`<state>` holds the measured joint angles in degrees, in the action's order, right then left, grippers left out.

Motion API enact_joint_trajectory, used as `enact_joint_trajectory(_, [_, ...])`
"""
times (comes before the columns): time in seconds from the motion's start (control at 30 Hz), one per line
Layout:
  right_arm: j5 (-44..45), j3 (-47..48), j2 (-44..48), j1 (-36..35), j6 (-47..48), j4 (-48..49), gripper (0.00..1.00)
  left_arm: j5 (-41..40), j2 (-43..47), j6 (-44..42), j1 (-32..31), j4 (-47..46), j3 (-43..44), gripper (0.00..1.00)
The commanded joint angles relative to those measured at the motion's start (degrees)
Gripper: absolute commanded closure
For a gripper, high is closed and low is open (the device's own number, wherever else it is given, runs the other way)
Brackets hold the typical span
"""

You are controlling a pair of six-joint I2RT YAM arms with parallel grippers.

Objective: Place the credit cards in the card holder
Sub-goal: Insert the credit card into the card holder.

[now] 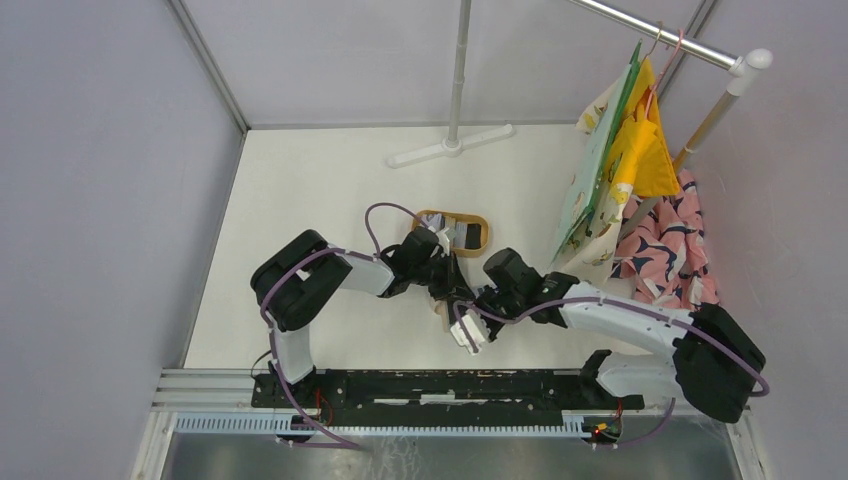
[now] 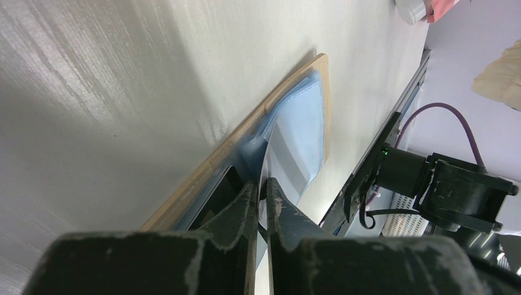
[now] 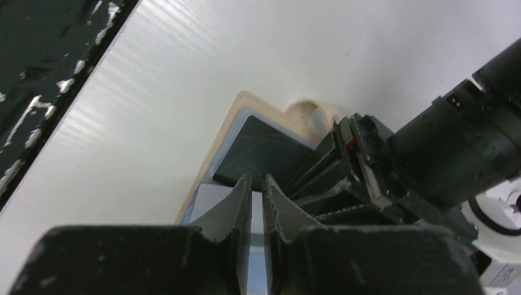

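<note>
The tan card holder [image 2: 203,169] lies open on the table, light blue lining up, mostly hidden under both grippers in the top view [image 1: 441,312]. A black credit card [image 3: 264,153] sits in one pocket, and a pale grey-striped card [image 2: 292,144] lies against the lining. My left gripper [image 2: 263,183] is all but shut, with that pale card's thin edge running between its tips. My right gripper [image 3: 257,178] stands over the holder's near half, its jaws drawn to a narrow slit filled by pale lining. Both grippers meet mid-table [image 1: 465,295].
An oval wooden tray [image 1: 483,235] with more cards [image 1: 462,234] sits just behind the grippers. A rack of hanging cloths [image 1: 620,170] stands at the right, and its white foot [image 1: 450,150] is at the back. A black rail [image 1: 440,385] runs along the near edge.
</note>
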<state>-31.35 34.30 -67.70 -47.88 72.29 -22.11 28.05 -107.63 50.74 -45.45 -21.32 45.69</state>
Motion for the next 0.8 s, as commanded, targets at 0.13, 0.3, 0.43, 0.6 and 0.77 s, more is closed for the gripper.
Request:
enact_joint_trajectory(0.13, [17.0, 5.1, -8.8, -6.8, -8.1, 9.4, 0.89, -3.2, -1.9, -5.0, -0.2, 4.4, 0.0, 0.84])
enact_joint_trajectory(0.3, [21.5, 4.6, -10.8, -7.6, -9.2, 11.1, 0.89, -3.0, -2.0, -5.1, -0.3, 4.4, 0.2, 0.81])
enact_joint_trajectory(0.43, [21.7, 3.6, -11.7, -8.0, -10.1, 12.5, 0.89, -2.9, -1.9, -5.2, -0.3, 4.4, 0.2, 0.79])
enact_joint_trajectory(0.6, [23.4, 2.7, -12.2, -8.3, -10.2, 13.0, 0.88, -3.0, -1.8, -5.2, -0.3, 4.3, 0.0, 0.77])
enact_joint_trajectory(0.77, [24.9, 1.7, -11.9, -8.2, -8.8, 11.4, 0.88, -2.9, -1.6, -5.3, -0.3, 4.3, -0.2, 0.72])
